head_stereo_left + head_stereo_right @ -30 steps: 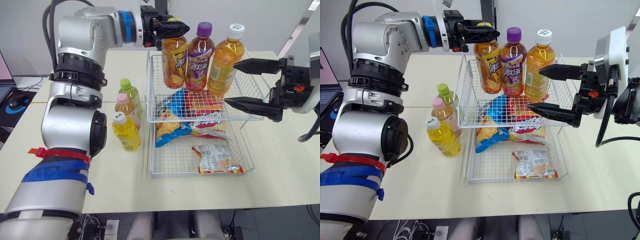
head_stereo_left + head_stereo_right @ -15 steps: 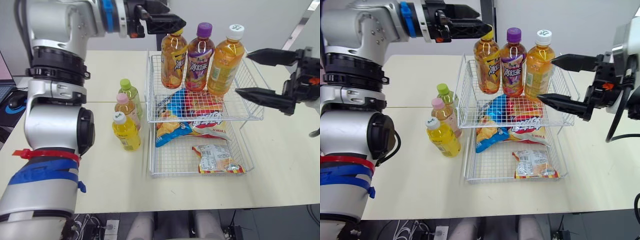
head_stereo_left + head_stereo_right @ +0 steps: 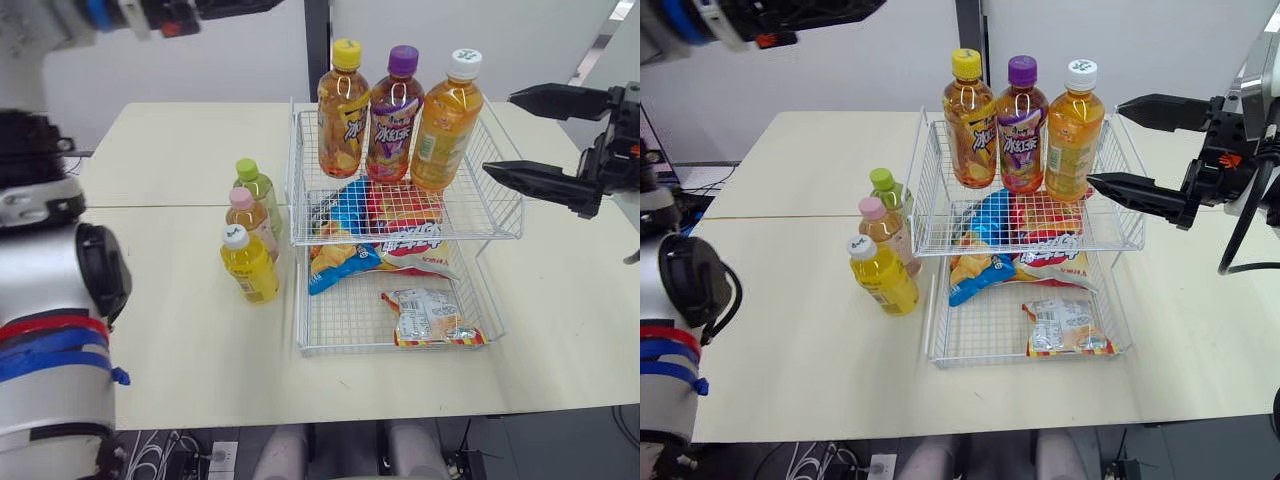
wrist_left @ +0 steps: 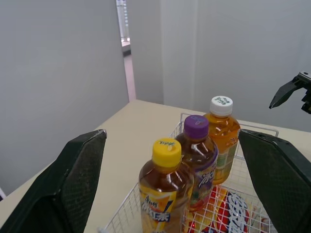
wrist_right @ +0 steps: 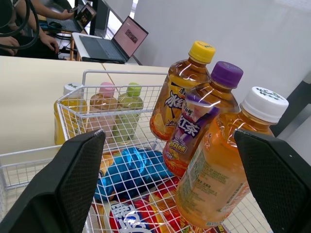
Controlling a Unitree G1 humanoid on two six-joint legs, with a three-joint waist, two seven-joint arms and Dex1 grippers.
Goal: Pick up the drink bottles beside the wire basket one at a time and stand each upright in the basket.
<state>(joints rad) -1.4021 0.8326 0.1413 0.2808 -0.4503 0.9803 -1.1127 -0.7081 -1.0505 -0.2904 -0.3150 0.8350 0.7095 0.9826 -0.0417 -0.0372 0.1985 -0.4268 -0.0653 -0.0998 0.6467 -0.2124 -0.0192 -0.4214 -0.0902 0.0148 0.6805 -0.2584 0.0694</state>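
Three bottles stand upright in the upper tier of the wire basket (image 3: 296,170): a yellow-capped one (image 3: 343,108), a purple-capped one (image 3: 394,112) and a white-capped orange one (image 3: 445,120). On the table left of the basket stand a green-capped bottle (image 3: 258,195), a pink-capped bottle (image 3: 250,222) and a yellow bottle (image 3: 249,263). My left gripper (image 3: 840,12) hangs open and empty, high up and to the left of the basket. My right gripper (image 3: 498,132) is open and empty just right of the white-capped bottle, not touching it.
Snack bags lie in the basket: a blue one (image 3: 340,262) and a red one (image 3: 420,240) in the middle, a small packet (image 3: 435,318) in the lower tier. A laptop (image 5: 114,41) and a person's hands (image 5: 14,41) are on a desk beyond the table.
My left gripper let go of the yellow-capped bottle, now standing in the basket, and rose up and away to the left. My right gripper drew back slightly to the right.
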